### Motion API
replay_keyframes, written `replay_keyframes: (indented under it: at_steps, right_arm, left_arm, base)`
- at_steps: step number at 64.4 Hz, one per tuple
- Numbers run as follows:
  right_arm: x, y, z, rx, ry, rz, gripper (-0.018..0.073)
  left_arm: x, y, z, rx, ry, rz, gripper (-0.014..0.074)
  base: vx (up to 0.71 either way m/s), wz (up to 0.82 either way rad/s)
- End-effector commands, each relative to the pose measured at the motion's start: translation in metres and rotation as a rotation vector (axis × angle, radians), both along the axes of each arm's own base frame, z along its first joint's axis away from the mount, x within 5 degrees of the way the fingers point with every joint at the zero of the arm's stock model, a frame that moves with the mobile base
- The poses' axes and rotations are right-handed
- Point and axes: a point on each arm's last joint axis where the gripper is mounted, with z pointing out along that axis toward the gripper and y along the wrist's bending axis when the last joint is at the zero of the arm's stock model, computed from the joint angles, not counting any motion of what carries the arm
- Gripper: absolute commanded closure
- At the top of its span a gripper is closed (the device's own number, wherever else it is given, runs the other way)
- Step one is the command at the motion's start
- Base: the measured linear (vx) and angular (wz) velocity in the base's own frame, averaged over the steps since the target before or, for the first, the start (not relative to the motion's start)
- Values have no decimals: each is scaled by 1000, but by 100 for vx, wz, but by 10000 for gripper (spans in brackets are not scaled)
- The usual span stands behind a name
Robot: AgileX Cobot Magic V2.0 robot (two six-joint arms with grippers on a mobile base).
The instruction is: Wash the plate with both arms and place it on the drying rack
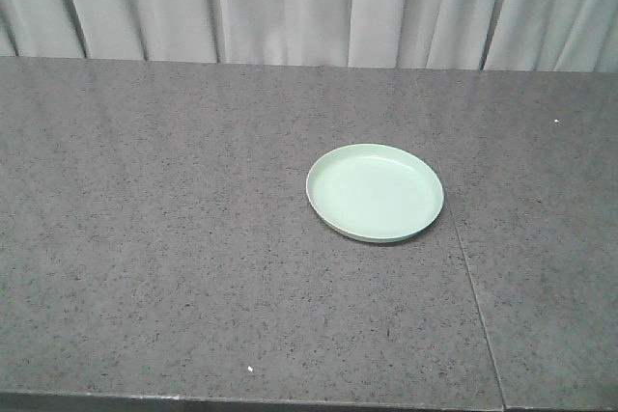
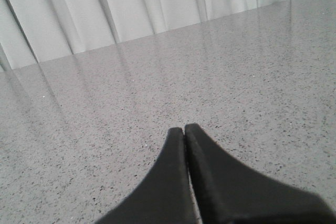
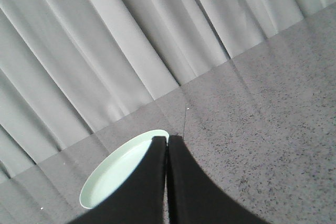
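The pale mint-green plate [image 1: 375, 191] lies flat on the grey speckled countertop [image 1: 174, 219], right of centre in the front view; no arm shows there. In the right wrist view the plate [image 3: 118, 177] lies beyond and left of my right gripper [image 3: 167, 139], whose black fingers are pressed together with nothing between them, and they hide the plate's right part. My left gripper [image 2: 185, 128] is shut too, empty, above bare countertop with no plate in its view. The drying rack is out of view.
A pale pleated curtain [image 1: 309, 2] hangs behind the countertop's far edge. A thin seam [image 1: 473, 287] runs across the counter just right of the plate. The counter's front edge [image 1: 241, 398] shows at the bottom.
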Motion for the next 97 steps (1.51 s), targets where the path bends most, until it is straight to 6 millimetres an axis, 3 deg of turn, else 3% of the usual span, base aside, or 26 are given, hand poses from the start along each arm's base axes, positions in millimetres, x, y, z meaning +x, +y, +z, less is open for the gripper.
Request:
replay_keyframes:
  at_steps: [1, 8, 15, 25, 33, 37, 44, 50, 63, 72, 81, 97]
  right_arm:
    - [-7, -1, 42, -56, -140, -22, 560]
    - [-9, 3, 80, -168, -87, 13, 550]
    - [1, 7, 112, -277, 44, 69, 487]
    - [22, 9, 148, -391, 111, 107, 231]
    - [41, 6, 158, -388, 63, 60, 28]
    - [48, 5, 163, -371, 46, 49, -17]
    - [63, 7, 176, -428, 103, 87, -16]
    - [81, 11, 201, -492, 135, 136, -1]
    - [142, 26, 235, -575, 264, 363, 22]
    - [194, 33, 236, -604, 356, 501, 22]
    - [249, 37, 221, -596, 470, 591, 22]
    - [338, 75, 160, -744, 728, 634, 22]
  left_arm:
    - [-2, 1, 16, -12, -111, 11, 603]
    - [-2, 1, 16, -12, -111, 11, 603]
    - [-2, 1, 16, -12, -111, 11, 603]
    - [-2, 1, 16, -12, -111, 11, 603]
    - [-2, 1, 16, -12, -111, 11, 603]
    - [-2, 1, 16, -12, -111, 11, 603]
    - [-2, 1, 16, -12, -111, 11, 603]
    - [-2, 1, 16, -12, -111, 11, 603]
    - [-2, 1, 16, -12, -111, 11, 603]
    - [-2, 1, 16, -12, -111, 11, 603]
    - [-2, 1, 16, -12, -111, 11, 603]
    - [-2, 1, 16, -12, -111, 11, 603]
  base:
    - [0, 0]
    - [0, 0]
    - [0, 0]
    - [0, 0]
    - [0, 0]
    - [0, 0]
    - [0, 0]
    - [0, 0]
    - [0, 0]
    - [0, 0]
    - [0, 0]
    - [0, 0]
